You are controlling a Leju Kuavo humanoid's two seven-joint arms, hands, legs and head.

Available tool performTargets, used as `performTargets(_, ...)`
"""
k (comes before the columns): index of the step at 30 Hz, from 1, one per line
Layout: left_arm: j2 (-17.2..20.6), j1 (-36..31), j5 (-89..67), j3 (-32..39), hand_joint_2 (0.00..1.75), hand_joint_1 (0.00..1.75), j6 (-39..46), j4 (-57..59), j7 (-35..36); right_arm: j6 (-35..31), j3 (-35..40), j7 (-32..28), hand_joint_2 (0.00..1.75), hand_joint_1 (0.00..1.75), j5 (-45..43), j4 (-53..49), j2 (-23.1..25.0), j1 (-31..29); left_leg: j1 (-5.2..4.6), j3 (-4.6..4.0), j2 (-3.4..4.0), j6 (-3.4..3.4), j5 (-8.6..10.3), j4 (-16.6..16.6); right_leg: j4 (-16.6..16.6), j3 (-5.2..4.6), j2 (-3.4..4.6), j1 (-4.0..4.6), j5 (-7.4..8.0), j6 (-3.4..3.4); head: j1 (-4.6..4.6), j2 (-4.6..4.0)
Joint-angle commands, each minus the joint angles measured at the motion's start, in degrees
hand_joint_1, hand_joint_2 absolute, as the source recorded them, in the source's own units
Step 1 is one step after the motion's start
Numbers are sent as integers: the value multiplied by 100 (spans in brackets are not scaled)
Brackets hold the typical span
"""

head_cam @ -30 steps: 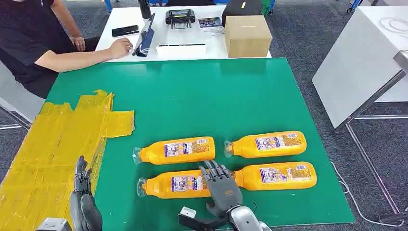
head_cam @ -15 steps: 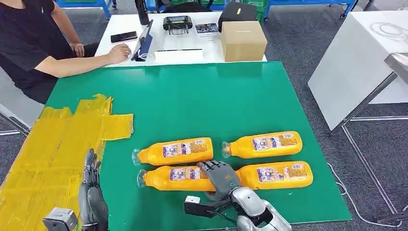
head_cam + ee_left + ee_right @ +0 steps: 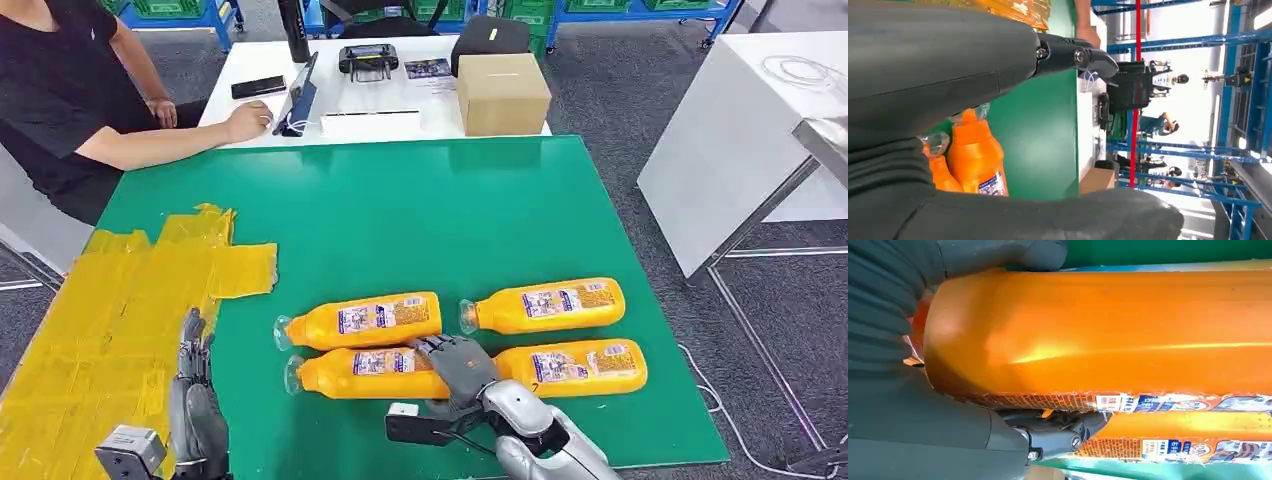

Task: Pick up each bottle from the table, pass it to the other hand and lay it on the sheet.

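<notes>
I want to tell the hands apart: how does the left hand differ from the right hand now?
The right hand wraps a bottle in the near row on the green table; the left hand holds nothing. The right hand is among the bottles; the left hand is at the edge of the yellow sheet, apart from them. Both are dark grey.

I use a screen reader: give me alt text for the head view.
The right hand rests on the near-left orange bottle, one of four lying in two rows on a green table. The left hand hovers over the yellow sheet.
</notes>
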Motion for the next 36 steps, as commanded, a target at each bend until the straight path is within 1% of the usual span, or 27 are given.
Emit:
performTargets(1, 35, 334, 1380, 220, 0, 0, 852, -212, -103, -1754, -816, -668, 175, 175, -1656, -897, 1078, 1515, 6, -87, -22, -3, 26, 11, 10, -72, -17, 7, 18, -3, 0, 0)
performTargets(2, 35, 419, 1555, 269, 175, 0, 874, -285, -109, -1942, -706, -841, 175, 175, -1939, -1351, 1211, 1703, 5, -75, -15, -2, 11, 18, 21, -60, -8, 6, 1, -5, 2, 0)
performTargets(3, 35, 444, 1580, 288, 175, 0, 913, -301, -106, -2056, -659, -949, 175, 175, -2059, -1539, 1228, 1758, 5, -84, -24, -3, 14, 9, 13, -65, -16, 6, 1, -7, 0, 0)
performTargets(4, 35, 471, 1784, 294, 175, 0, 828, -299, -35, -2197, -648, -1110, 175, 175, -2294, -1897, 1229, 1859, 3, -60, -20, -5, 2, 9, 14, -44, -11, 5, -12, -8, 2, 0)
performTargets(5, 35, 481, 1857, 301, 175, 0, 791, -292, -7, -2289, -704, -1290, 175, 175, -2483, -2062, 1240, 1906, 6, -79, -17, -7, 1, 7, 13, -61, -8, 8, -11, -12, 2, 0)
performTargets(6, 35, 498, 1937, 273, 175, 0, 761, -289, 7, -2357, -782, -1440, 175, 175, -2564, -2166, 1257, 1943, 6, -76, -13, -8, -3, 7, 12, 0, -6, 6, -18, -10, 0, 0)
performTargets(8, 35, 543, 2201, 221, 175, 0, 531, -293, 98, -2396, -986, -1831, 175, 175, -2765, -2308, 1341, 2022, 0, -113, -21, -2, 10, 9, 17, -40, -16, 0, -13, -1, -4, 0)
performTargets(10, 35, 574, 2256, 220, 175, 0, 472, -287, 105, -2384, -1063, -1948, 175, 175, -2827, -2337, 1370, 2052, 6, -134, -47, 0, 6, 8, 10, -49, -40, 5, -20, -2, -2, 0)
performTargets(11, 35, 583, 2307, 226, 175, 0, 437, -283, 105, -2395, -1117, -2071, 175, 175, -2871, -2340, 1403, 2077, 7, -156, -41, 2, 12, 8, 11, -69, -39, 6, -13, -1, -2, 0)
performTargets(12, 35, 594, 2413, 234, 175, 0, 303, -281, 137, -2385, -1137, -2160, 175, 175, -2909, -2346, 1416, 2086, 10, -158, -42, 3, 11, 7, 7, -71, -39, 9, -13, 0, 0, 0)
performTargets(13, 35, 610, 2491, 265, 175, 0, 89, -259, 165, -2365, -1173, -2314, 175, 175, -2980, -2347, 1453, 2101, 9, -169, -38, 3, 13, 6, 8, -81, -36, 9, -12, -1, 0, 0)
performTargets(15, 35, 631, 2551, 288, 175, 0, -297, -210, 221, -2317, -1215, -2398, 175, 175, -3012, -2287, 1493, 2092, 5, -176, -37, 2, 15, 4, 10, -91, -35, 6, -12, -3, 0, 0)
performTargets(16, 35, 654, 2592, 278, 175, 0, -640, -171, 239, -2258, -1264, -2523, 175, 175, -3117, -2223, 1541, 2071, 7, -177, -36, 2, 14, 3, 8, -92, -34, 6, -11, -4, 0, 0)
performTargets(17, 35, 669, 2588, 252, 175, 0, -707, -152, 236, -2257, -1279, -2537, 175, 175, -3109, -2173, 1559, 2054, 4, -181, -36, 1, 16, 2, 9, -96, -34, 2, -11, -4, 0, 0)
performTargets(18, 35, 702, 2590, 215, 175, 0, -1225, -127, 290, -2159, -1287, -2575, 175, 175, -3108, -2056, 1578, 2004, 6, -179, -40, 1, 16, 2, 4, -92, -37, 4, -9, -4, 0, 0)
performTargets(22, 35, 767, 2621, 77, 175, 0, -1988, -123, 300, -2003, -1313, -2651, 175, 175, -3091, -1783, 1643, 1876, -2, -178, -33, -1, 16, 0, 4, -94, -32, 0, -8, -5, 0, 0)
performTargets(24, 35, 765, 2624, 21, 175, 0, -2090, -146, 303, -1957, -1325, -2669, 175, 175, -3081, -1671, 1682, 1810, -3, -176, -36, -1, 17, -2, 1, -91, -34, 1, -8, -5, 0, 0)
performTargets(28, 35, 782, 2496, -126, 175, 0, -2681, -259, 259, -1725, -1258, -2629, 175, 175, -2923, -1421, 1747, 1676, -1, -176, -34, -1, 15, -1, 2, -92, -32, 1, -8, -5, -2, 0)
performTargets(30, 35, 803, 2293, -250, 175, 0, -2663, -350, 143, -1694, -1211, -2606, 175, 175, -2781, -1282, 1806, 1600, 2, -175, -34, -1, 17, -2, -2, -90, -31, 5, -5, -6, -2, 0)
performTargets(31, 35, 810, 2186, -329, 175, 0, -2730, -394, 126, -1654, -1101, -2509, 175, 175, -2555, -1179, 1803, 1529, 0, -178, -33, 0, 16, 0, 2, -94, -30, 2, -6, -5, 0, 0)
performTargets(33, 35, 809, 2152, -362, 175, 0, -2722, -404, 108, -1651, -1061, -2493, 175, 175, -2503, -1134, 1822, 1507, 5, -178, -30, 1, 15, 2, 0, -93, -27, 7, -5, -6, 0, 0)
performTargets(34, 35, 801, 2108, -400, 175, 0, -2718, -406, 74, -1582, -911, -2421, 175, 175, -2291, -1020, 1815, 1420, 1, -183, -29, 0, 16, 2, 4, -100, -27, 3, -5, -5, -2, 0)
performTargets(36, 35, 775, 2071, -396, 175, 0, -2694, -396, 80, -1525, -743, -2349, 175, 175, -2136, -901, 1845, 1336, 4, -180, -29, 1, 17, 0, 0, -96, -25, 6, -2, -5, 0, 0)
